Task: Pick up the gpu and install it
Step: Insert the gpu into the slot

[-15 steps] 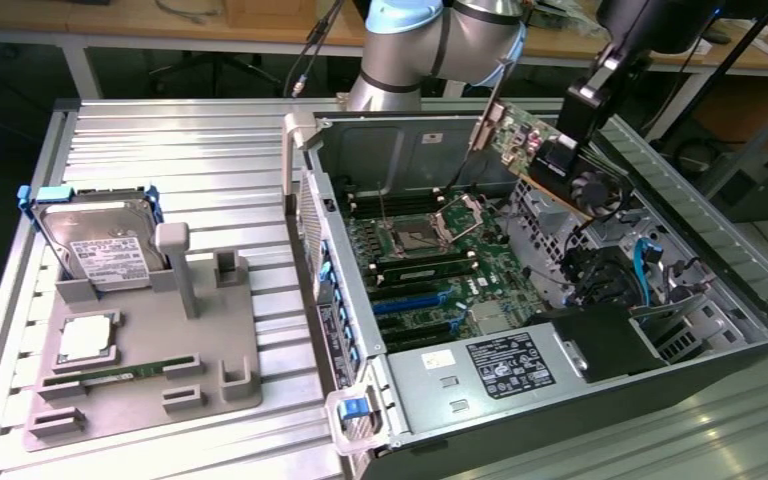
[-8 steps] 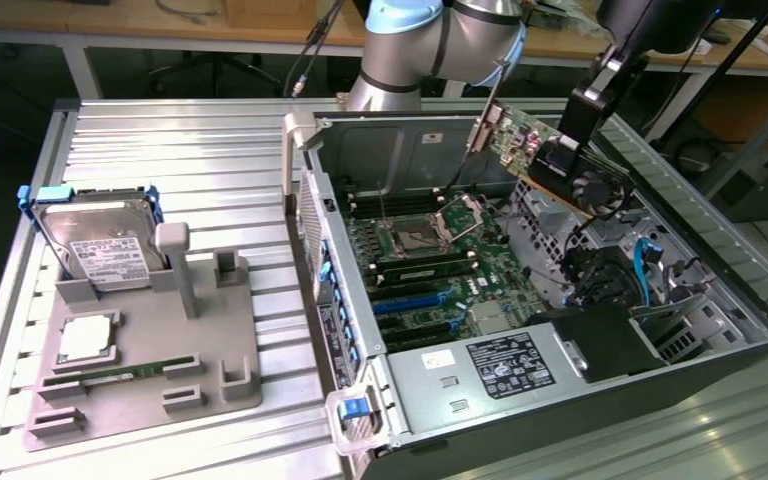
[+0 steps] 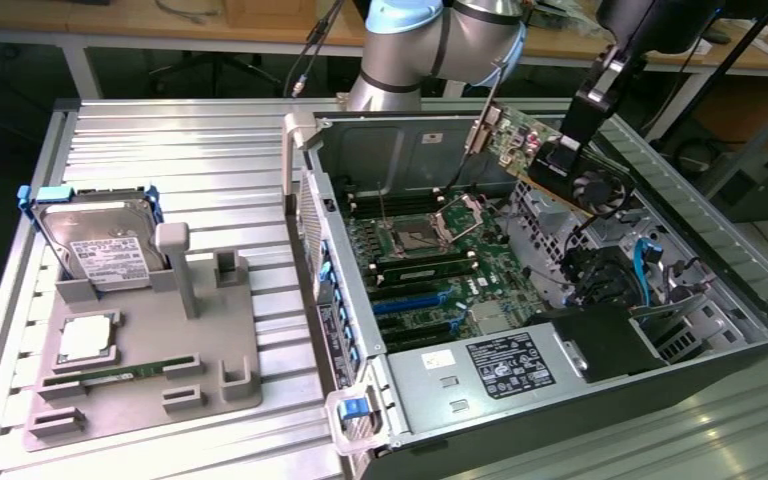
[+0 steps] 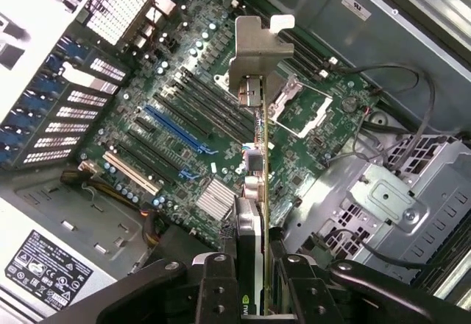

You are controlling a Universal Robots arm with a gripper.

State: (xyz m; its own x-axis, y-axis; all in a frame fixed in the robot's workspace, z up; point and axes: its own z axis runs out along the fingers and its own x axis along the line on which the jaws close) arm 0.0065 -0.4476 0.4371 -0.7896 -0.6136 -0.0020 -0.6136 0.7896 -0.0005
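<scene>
You see the black two-finger gripper [image 3: 560,165] clamped on the gpu [image 3: 520,135], a slim flat expansion card with a black fan face and a long silvery metal bracket [image 3: 480,132] at one end. In the wrist view the gpu [image 4: 252,221] runs edge-on between the two black fingers [image 4: 215,291], which press its flat faces, and the bracket [image 4: 254,55] sits at the end away from them. The gpu hangs tilted in the air above the open grey computer case [image 3: 398,130], over the far part of its green motherboard [image 3: 431,265], touching neither. Well apart, on the exterior view's left, a grey fixture tray [image 3: 211,340] holds a silver hard drive in a blue frame [image 3: 97,245].
</scene>
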